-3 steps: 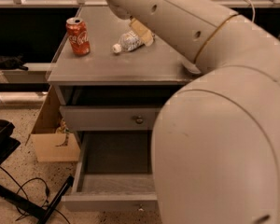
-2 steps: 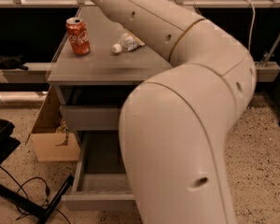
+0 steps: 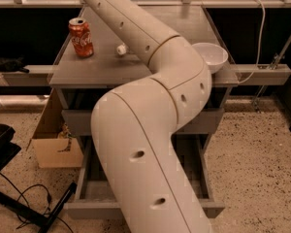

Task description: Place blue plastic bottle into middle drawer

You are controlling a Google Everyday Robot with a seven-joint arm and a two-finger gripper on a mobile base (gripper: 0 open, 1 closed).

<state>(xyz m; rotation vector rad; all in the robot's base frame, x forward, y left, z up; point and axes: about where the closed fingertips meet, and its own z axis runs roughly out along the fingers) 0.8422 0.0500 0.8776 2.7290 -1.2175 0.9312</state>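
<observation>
The blue plastic bottle (image 3: 121, 49) lies on the grey cabinet top (image 3: 77, 69). Only its white cap end shows; the rest is hidden behind my arm. The middle drawer (image 3: 85, 198) stands pulled open at the bottom of the cabinet, its inside mostly covered by my arm. My gripper is out of view: the white arm (image 3: 150, 130) fills the middle of the view and runs up past the top edge at the upper left.
A red Coca-Cola can (image 3: 81, 38) stands upright on the left of the cabinet top. A white bowl (image 3: 211, 56) sits at its right edge. A cardboard box (image 3: 53, 147) and black gear with cables (image 3: 9, 178) lie on the floor at left.
The arm has swung across the view and now hides most of the bottle. The white bowl at the right has come into view. The can has not moved.
</observation>
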